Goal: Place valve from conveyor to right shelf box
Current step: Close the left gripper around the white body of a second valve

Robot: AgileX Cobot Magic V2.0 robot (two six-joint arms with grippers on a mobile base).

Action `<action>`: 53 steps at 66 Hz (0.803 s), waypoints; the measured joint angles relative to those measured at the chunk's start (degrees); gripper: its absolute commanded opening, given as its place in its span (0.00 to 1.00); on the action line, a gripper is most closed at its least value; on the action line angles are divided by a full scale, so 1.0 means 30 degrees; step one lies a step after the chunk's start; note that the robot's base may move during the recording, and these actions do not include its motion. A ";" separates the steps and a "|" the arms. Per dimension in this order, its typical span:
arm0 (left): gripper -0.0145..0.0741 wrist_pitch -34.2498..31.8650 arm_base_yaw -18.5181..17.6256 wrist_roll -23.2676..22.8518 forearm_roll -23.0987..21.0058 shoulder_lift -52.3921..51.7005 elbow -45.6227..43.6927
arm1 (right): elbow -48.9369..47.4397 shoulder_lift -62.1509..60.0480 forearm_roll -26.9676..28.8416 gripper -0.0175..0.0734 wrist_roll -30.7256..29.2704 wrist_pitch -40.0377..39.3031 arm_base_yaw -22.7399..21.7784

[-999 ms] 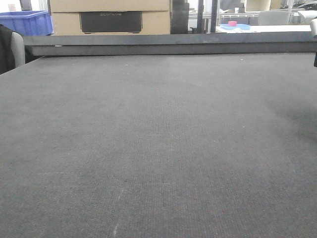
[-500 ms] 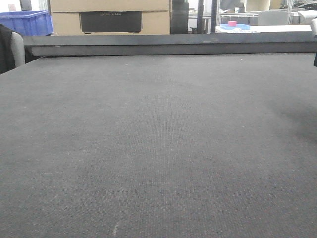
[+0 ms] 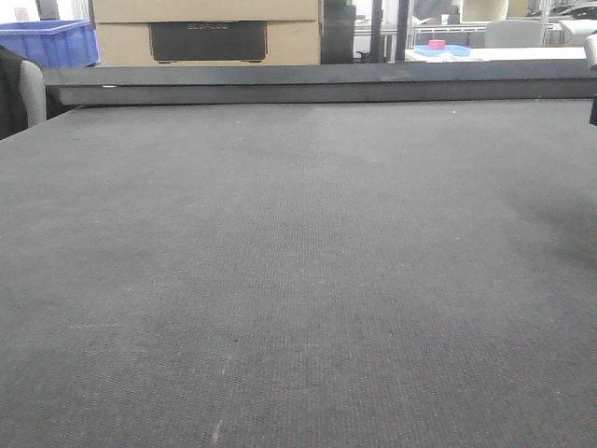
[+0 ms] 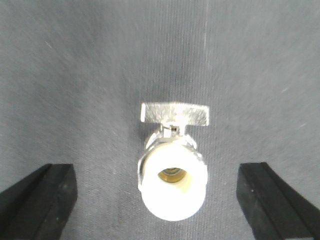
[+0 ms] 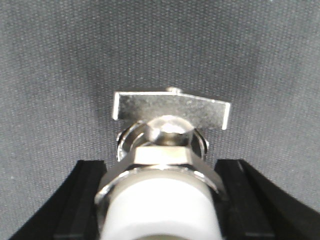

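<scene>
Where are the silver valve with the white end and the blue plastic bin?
Silver valve with white end (image 4: pixel 172 160): left wrist view, on its white rim.
Blue plastic bin (image 3: pixel 51 47): front view, on its front wall.

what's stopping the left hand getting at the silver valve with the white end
Likely nothing: the silver valve with the white end lies on the dark grey woven belt between the open fingers of the left hand, touching neither.

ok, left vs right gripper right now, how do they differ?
Left gripper is open, fingers well clear of the valve, conveyor visible either side; right gripper looks shut on a valve, fingers against its body. Left's valve looks small in view; right's fills the frame. Both look down at the conveyor, valve centred.
</scene>
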 measured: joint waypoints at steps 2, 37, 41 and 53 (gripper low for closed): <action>0.79 -0.0041 0.0000 0.0000 0.0000 0.0097 0.0224 | 0.0000 0.0000 0.0000 0.01 0.0000 0.0000 0.0000; 0.78 -0.2086 0.0000 0.0035 0.0000 0.0463 0.1446 | -0.0890 -0.2318 0.0000 0.01 0.0545 -0.0206 0.0000; 0.78 -0.2175 0.0000 0.0035 0.0000 0.0751 0.1446 | -0.0890 -0.2318 0.0000 0.01 0.0545 -0.0206 0.0000; 0.78 -0.2219 0.0000 0.0035 0.0000 0.1940 0.1446 | -0.0890 -0.2318 0.0000 0.01 0.0545 -0.0167 0.0000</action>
